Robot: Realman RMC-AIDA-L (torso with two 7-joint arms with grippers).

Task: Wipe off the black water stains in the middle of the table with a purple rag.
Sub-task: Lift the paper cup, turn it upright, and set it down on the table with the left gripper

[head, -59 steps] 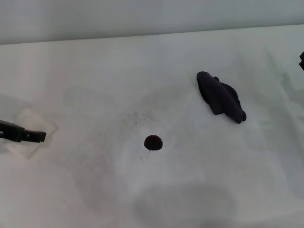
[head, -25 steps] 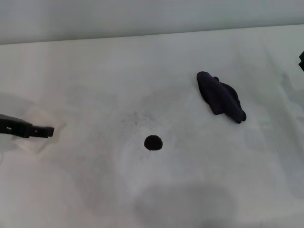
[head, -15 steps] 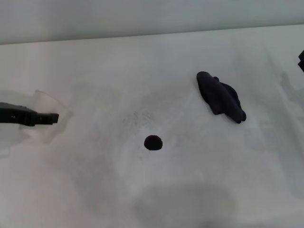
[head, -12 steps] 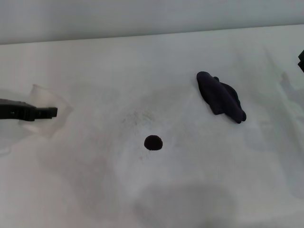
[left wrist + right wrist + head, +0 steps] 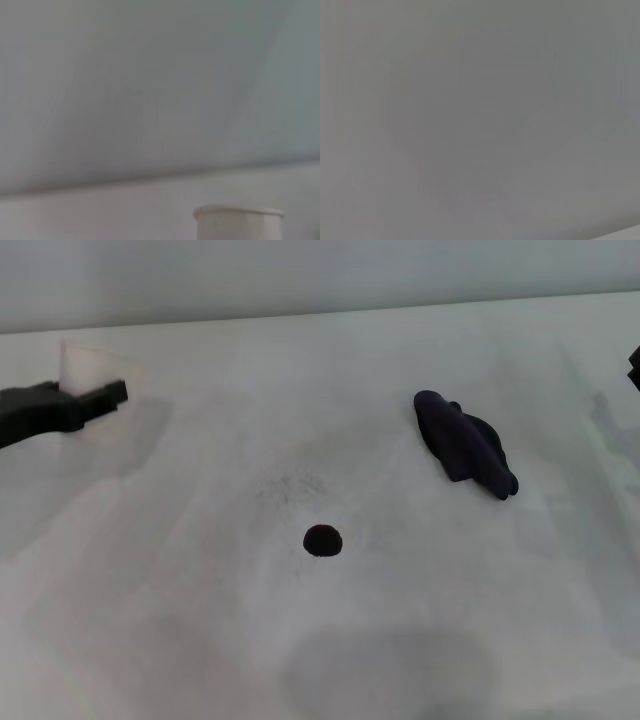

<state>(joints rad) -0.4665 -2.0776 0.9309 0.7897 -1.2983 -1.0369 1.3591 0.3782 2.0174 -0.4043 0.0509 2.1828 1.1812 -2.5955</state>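
Left gripper (image 5: 108,393), grip state unclear, hovers near the table's (image 5: 200,640) left edge; purple rag (image 5: 465,444) untouched, black water stains (image 5: 322,540) remain.

right gripper (image 5: 635,367) cut off at the head view's edge, left gripper (image 5: 105,393) fingers' state unclear

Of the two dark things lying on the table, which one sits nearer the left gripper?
The black water stains, the small round spot mid-table, lie nearer the left gripper. The purple rag, larger and folded, lies farther toward the robot's right.
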